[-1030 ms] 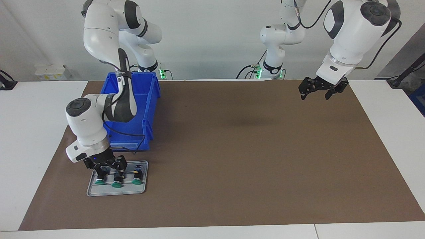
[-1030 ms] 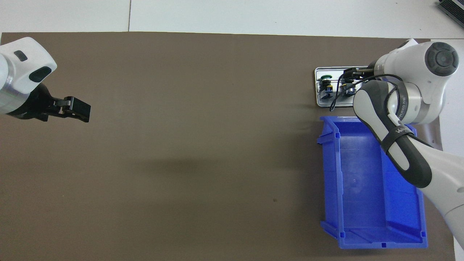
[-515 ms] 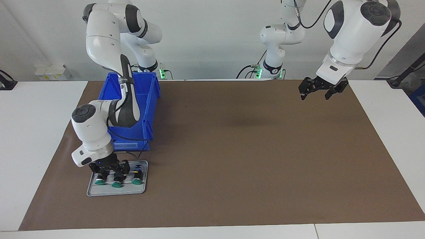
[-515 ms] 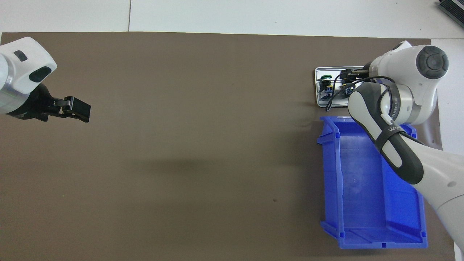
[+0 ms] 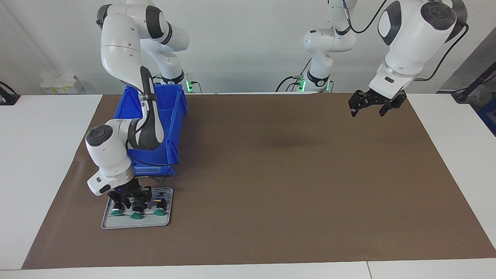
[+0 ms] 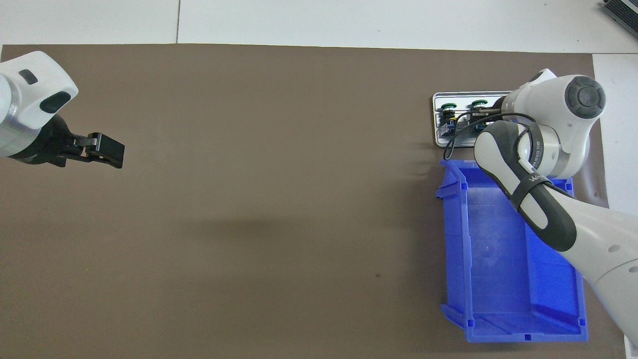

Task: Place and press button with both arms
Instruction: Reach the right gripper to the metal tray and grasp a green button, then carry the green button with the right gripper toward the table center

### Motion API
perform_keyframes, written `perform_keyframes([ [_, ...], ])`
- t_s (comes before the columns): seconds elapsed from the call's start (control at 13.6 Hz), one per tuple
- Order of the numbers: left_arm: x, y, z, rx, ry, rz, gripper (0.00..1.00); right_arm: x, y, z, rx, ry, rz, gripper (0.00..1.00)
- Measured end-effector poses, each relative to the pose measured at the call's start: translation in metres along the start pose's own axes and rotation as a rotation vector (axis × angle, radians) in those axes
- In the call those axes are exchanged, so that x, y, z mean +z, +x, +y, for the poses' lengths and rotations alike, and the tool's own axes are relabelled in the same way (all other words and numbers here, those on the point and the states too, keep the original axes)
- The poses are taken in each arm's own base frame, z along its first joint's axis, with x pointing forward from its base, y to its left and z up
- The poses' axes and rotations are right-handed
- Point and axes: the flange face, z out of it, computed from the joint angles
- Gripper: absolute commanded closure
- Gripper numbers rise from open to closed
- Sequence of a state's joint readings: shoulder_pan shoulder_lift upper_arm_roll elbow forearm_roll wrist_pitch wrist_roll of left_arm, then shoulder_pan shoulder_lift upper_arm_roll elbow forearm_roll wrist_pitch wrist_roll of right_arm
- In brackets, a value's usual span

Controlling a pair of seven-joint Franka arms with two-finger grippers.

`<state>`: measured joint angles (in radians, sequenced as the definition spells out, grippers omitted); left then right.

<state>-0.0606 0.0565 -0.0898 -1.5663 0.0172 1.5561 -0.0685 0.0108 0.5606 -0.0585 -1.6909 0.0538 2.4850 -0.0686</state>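
Three green-capped buttons stand in a row on a small grey tray (image 5: 135,223) at the right arm's end of the mat: one (image 5: 115,212), the middle one (image 5: 135,215) and one (image 5: 158,212). My right gripper (image 5: 130,197) is low over the tray, just over the buttons' black bodies, with its fingers apart and holding nothing. In the overhead view two buttons (image 6: 447,105) (image 6: 478,104) show on the tray (image 6: 435,119); the right arm's wrist (image 6: 548,124) hides the third. My left gripper (image 5: 371,105) waits open and empty, raised over the mat at the left arm's end (image 6: 107,149).
A blue open bin (image 5: 172,116) stands beside the tray, nearer to the robots; it is empty in the overhead view (image 6: 491,249). A brown mat (image 5: 290,174) covers the table. A black cable hangs from the right arm's wrist over the bin's edge.
The right arm's wrist and gripper have come down toward the tray, uncovering the middle button's cap in the overhead view. The buttons and the left arm have not moved.
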Motion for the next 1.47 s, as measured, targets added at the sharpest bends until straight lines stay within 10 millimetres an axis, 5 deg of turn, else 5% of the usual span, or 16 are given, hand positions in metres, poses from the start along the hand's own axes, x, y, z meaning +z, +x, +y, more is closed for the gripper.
perform_keyframes([
  [0.29, 0.000, 0.000, 0.000, 0.000, 0.000, 0.000, 0.00, -0.005, 0.004, 0.007, 0.024, 0.011, 0.012, 1.00],
  [0.44, 0.000, 0.000, 0.000, 0.000, 0.000, 0.000, 0.00, -0.024, 0.017, 0.007, 0.025, 0.014, 0.006, 1.00],
  [0.81, 0.000, 0.000, 0.000, 0.000, 0.000, 0.000, 0.00, -0.122, 0.054, -0.018, 0.215, 0.000, -0.065, 1.00],
  [1.1, 0.000, 0.000, 0.000, 0.000, 0.000, 0.000, 0.00, -0.172, 0.056, -0.108, 0.575, -0.027, -0.101, 1.00],
  [1.47, 0.000, 0.000, 0.000, 0.000, 0.000, 0.000, 0.00, -0.186, 0.022, -0.264, 1.001, -0.020, -0.110, 1.00],
])
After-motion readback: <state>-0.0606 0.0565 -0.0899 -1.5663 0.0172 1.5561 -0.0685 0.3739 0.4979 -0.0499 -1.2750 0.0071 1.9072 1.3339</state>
